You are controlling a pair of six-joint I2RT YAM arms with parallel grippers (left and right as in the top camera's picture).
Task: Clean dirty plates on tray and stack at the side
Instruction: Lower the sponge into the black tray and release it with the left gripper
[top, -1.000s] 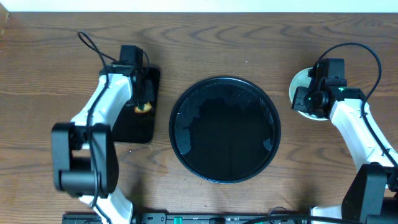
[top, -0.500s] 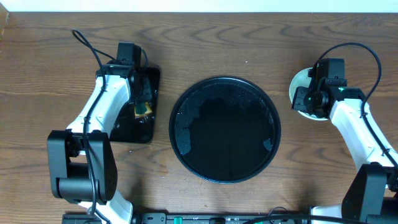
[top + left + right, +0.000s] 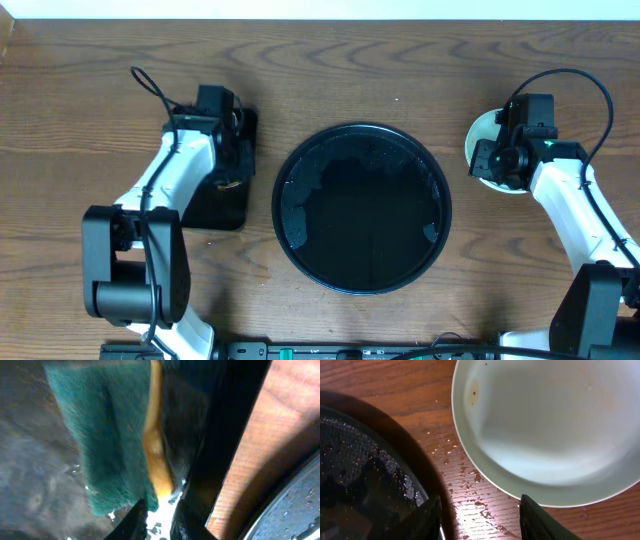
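The round black tray lies wet and bare at the table's centre, and its rim shows in the right wrist view and the left wrist view. The plates are stacked right of it. The top plate, pale blue, has only a small brown speck near its rim; those below are hidden. My right gripper is open and empty, over wet wood between the tray and the stack. My left gripper is slightly open at the edge of a green and yellow sponge, over the rectangular tray.
The smaller rectangular black tray lies left of the round tray, wet inside. Water drops lie on the wood by the plate stack. A cable loops from each arm.
My left arm has shifted a little to the right over the rectangular tray, and the sponge is now mostly hidden under the gripper in the overhead view. The right arm has not moved.
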